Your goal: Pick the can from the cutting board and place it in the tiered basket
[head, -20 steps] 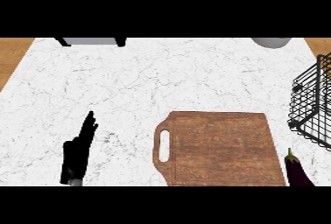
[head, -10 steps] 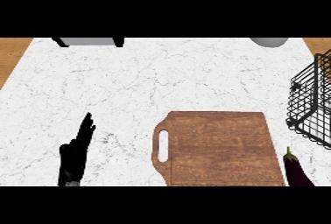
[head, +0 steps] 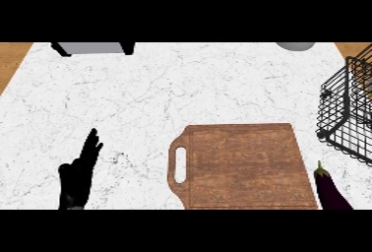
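At lower left: left hand [head: 78,174] resting, fingers [head: 91,147] straight.

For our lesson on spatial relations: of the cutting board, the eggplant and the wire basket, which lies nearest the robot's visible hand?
The cutting board. Its handle side faces the left hand, while the eggplant and the wire basket lie beyond it at the right edge.

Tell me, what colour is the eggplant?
Dark purple eggplant, green stem, head view.

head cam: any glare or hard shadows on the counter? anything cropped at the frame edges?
Head view: even light, no glare on the marble counter, only faint shadows. The wire basket is cut by the right edge, the eggplant and cutting board by the bottom, and the open left robot hand enters from below.
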`<state>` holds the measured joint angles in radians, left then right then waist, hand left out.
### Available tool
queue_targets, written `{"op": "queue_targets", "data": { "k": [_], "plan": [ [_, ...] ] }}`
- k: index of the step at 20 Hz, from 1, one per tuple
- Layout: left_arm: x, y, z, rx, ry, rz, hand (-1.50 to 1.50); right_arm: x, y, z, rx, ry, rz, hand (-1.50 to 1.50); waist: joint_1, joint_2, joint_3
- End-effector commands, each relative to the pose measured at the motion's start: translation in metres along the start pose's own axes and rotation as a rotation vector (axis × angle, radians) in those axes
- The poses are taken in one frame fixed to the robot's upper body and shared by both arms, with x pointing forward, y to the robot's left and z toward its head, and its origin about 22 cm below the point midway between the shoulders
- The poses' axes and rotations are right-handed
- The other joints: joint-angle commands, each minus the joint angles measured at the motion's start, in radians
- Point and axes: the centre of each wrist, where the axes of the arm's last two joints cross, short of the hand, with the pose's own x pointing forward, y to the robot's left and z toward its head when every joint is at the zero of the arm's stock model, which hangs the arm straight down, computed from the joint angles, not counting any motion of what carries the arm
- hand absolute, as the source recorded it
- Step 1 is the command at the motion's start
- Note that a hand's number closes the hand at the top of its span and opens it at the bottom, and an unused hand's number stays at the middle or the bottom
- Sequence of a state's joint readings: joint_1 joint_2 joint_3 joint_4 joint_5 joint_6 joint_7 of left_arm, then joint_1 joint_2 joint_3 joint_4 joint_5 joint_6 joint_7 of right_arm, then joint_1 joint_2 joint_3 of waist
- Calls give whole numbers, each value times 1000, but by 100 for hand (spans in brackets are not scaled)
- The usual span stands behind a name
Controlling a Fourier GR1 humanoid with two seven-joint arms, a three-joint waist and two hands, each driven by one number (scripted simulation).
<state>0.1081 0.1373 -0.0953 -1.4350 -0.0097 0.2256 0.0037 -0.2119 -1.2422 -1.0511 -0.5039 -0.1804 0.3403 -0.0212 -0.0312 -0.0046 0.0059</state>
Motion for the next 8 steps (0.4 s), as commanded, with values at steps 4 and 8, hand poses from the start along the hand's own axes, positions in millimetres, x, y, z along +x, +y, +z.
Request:
{"op": "queue_targets", "data": {
  "k": [4,8],
  "plan": [
    [-13,17,11,46,53,10,0,-8,-70,33,58,3,25,-150,-30,-4,4],
    [-8,8,2,26,39,2,0,-13,-82,41,106,-18,-1,-150,-29,-1,5]
  ]
}}
